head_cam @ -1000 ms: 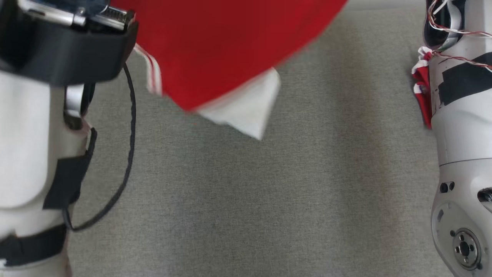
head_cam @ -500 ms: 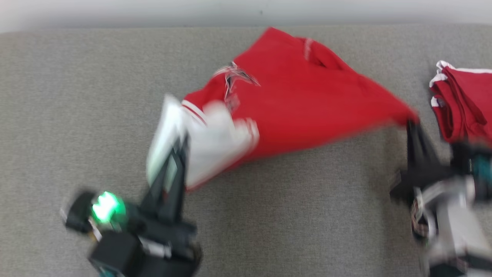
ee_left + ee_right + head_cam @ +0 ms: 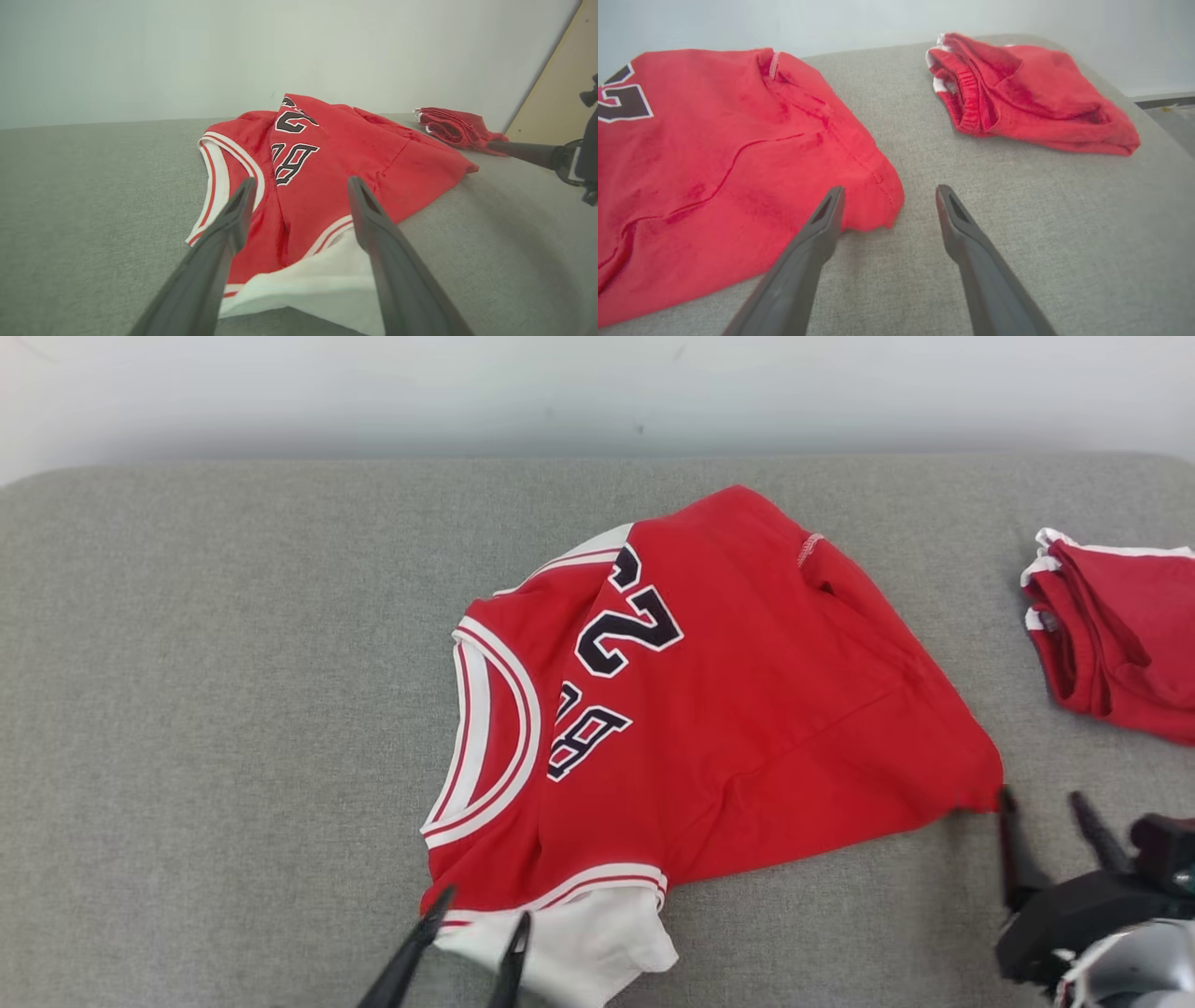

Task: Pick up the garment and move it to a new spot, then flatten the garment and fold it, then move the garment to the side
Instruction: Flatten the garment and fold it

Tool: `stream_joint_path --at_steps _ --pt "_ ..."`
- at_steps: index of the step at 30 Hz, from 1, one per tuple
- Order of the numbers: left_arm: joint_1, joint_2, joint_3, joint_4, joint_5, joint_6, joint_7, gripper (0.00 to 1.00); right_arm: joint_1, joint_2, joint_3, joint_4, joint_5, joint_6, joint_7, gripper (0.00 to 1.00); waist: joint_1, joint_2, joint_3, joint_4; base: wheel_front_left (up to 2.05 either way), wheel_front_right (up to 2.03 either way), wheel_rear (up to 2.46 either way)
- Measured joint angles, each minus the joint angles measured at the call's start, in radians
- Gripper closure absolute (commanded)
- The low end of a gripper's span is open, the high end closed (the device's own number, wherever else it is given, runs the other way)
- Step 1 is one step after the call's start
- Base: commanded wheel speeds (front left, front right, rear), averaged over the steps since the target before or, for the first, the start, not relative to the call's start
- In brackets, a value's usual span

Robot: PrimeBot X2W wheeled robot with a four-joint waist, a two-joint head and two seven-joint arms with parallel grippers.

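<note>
Lying rumpled, the red cloth jersey [image 3: 747,709] likely needs smoothing next; left pincer [image 3: 483,907] and right pincer [image 3: 1041,796] gape empty.

Grey fabric surface [image 3: 205,728], red jersey [image 3: 747,709], bunched red garment [image 3: 1120,635]

a bare test room: grey padded table [image 3: 233,709], plain wall [image 3: 373,392].
</note>
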Motion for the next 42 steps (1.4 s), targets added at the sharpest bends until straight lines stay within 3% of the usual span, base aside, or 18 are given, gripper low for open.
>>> stream_joint_path --at_steps 6,10,13,20,30,31,33,34,35,42 --pt "0.051 -0.055 0.138 -0.013 -0.061 0.0 0.0 0.0 0.018 0.003 -0.073 -0.157 -0.033 0.0 0.049 0.0 0.0001 0.0 -0.02 0.005 0.0 0.0 0.0" --pt "0.055 -0.069 0.053 0.11 -0.216 0.0 0.011 0.0 0.015 0.004 -0.055 -0.19 -0.043 0.0 0.085 0.0 0.0001 0.0001 -0.031 0.01 0.0 0.0 0.0" --pt "0.045 -0.054 0.021 0.194 -0.282 -0.002 0.099 0.0 0.001 0.006 -0.03 -0.195 -0.043 0.0 0.101 0.0 0.0001 0.0 -0.037 0.013 0.0 0.0 0.0" --pt "0.022 -0.009 -0.052 0.223 -0.435 -0.001 0.248 0.0 -0.008 0.006 -0.029 -0.196 -0.042 0.0 0.109 0.0 0.0002 0.0001 -0.039 0.03 0.0 0.0 0.0" --pt "-0.035 -0.005 -0.118 0.328 -0.39 0.016 0.3 0.0 -0.027 0.006 0.0 -0.192 -0.035 0.0 0.119 0.0 0.0002 0.0001 -0.038 0.031 0.0 0.0 0.0" --pt "-0.036 -0.006 -0.119 0.334 -0.39 0.02 0.3 0.04 -0.028 0.006 0.003 -0.192 -0.035 0.0 0.122 0.0 0.0003 0.0002 -0.039 0.03 0.0 0.0 0.0" --pt "-0.038 -0.01 -0.119 0.345 -0.391 0.024 0.3 0.58 -0.035 0.006 0.005 -0.191 -0.037 0.0 0.126 0.0 0.0003 0.0001 -0.041 0.03 0.0 0.0 0.0" --pt "-0.038 -0.01 -0.119 0.352 -0.391 0.025 0.3 0.68 -0.041 0.006 0.005 -0.19 -0.04 0.0 0.127 0.0 0.0003 0.0001 -0.041 0.029 0.0 0.0 0.0" --pt "-0.038 -0.01 -0.119 0.357 -0.391 0.026 0.3 0.99 -0.044 0.006 0.005 -0.189 -0.047 0.0 0.13 0.0 0.0003 0.0001 -0.042 0.029 0.0 0.0 0.0" --pt "-0.055 -0.012 -0.126 0.372 -0.397 0.036 0.329 1.0 -0.126 -0.03 0.034 -0.114 -0.086 0.0 0.221 0.0 0.0002 0.0001 -0.034 0.028 0.0 0.0 0.0"
